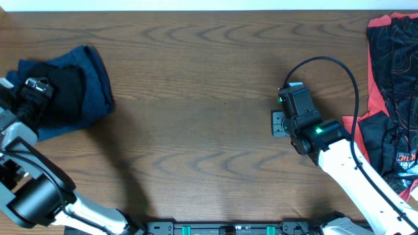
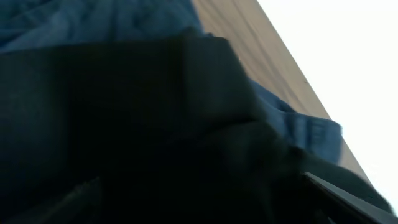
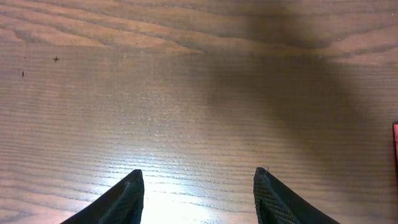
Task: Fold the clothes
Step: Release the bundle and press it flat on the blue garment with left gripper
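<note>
clothes point(image 1: 392, 85) in red-black lie right of right gripper point(image 3: 199, 177) (jaws apart, empty), running near-far; left gripper point(image 1: 36, 88), spread, over blue pile point(image 1: 91, 85).

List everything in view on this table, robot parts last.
dark blue fabric garment: one, dark blue, crumpled near the table's left edge
black fabric piece: one, black, lying on the blue garment
red-and-black patterned fabric: one heap, red and black, right edge, partly out of frame
brown wooden table: one, brown, under everything
left gripper: one, black, over the blue-and-black pile, jaws wide
right gripper: one, black, open over bare wood, holding nothing
</note>
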Robot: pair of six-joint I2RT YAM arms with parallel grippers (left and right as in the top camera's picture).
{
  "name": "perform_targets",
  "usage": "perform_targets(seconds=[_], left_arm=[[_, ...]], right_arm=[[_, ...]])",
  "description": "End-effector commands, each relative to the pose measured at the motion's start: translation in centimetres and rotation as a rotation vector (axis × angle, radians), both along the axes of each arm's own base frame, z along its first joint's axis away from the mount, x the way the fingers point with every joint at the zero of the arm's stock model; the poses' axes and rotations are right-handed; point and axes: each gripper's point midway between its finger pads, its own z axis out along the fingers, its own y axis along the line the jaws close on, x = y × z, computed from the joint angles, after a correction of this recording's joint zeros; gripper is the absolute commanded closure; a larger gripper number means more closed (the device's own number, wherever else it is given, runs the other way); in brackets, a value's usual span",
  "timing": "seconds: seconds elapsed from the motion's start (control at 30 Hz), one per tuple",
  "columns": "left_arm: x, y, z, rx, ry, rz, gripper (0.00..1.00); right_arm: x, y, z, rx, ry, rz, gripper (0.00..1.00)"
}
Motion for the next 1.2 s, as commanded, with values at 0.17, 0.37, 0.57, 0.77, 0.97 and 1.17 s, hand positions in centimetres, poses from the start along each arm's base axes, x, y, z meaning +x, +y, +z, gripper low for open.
perform_targets(seconds=[0.17, 0.37, 0.57, 0.77, 0.97, 1.17], left_arm=[[0.3, 1.0, 0.6, 0.030, -0.080, -0.054, 0.02], [1.3, 0.5, 5.1, 0.064, -0.184, -0.103, 0.02], [1.3, -1.1, 12.1, 0.161, -0.271, -0.132, 0.02], [2.1, -7.6, 14.9, 0.045, -0.322, -0.301, 0.02], [3.0, -10.5, 8.8, -0.109, -0.175, -0.313, 0.02], [3.4, -12.2, 0.5, -0.291, -0.025, -0.309, 0.02]], right_arm=[[-0.1, -0.4, 0.5, 0.011, -0.007, -0.024, 0.44], [-0.1, -0.4, 0.5, 0.012, -0.006, -0.026, 0.44], [-0.1, -0.4, 0.5, 0.012, -0.008, -0.026, 0.43], [-0.1, -0.4, 0.5, 0.012, -0.008, -0.026, 0.43], [-0.1, -0.4, 0.4, 0.014, -0.006, -0.025, 0.43], [-0.1, -0.2, 0.4, 0.022, -0.004, -0.020, 0.43]])
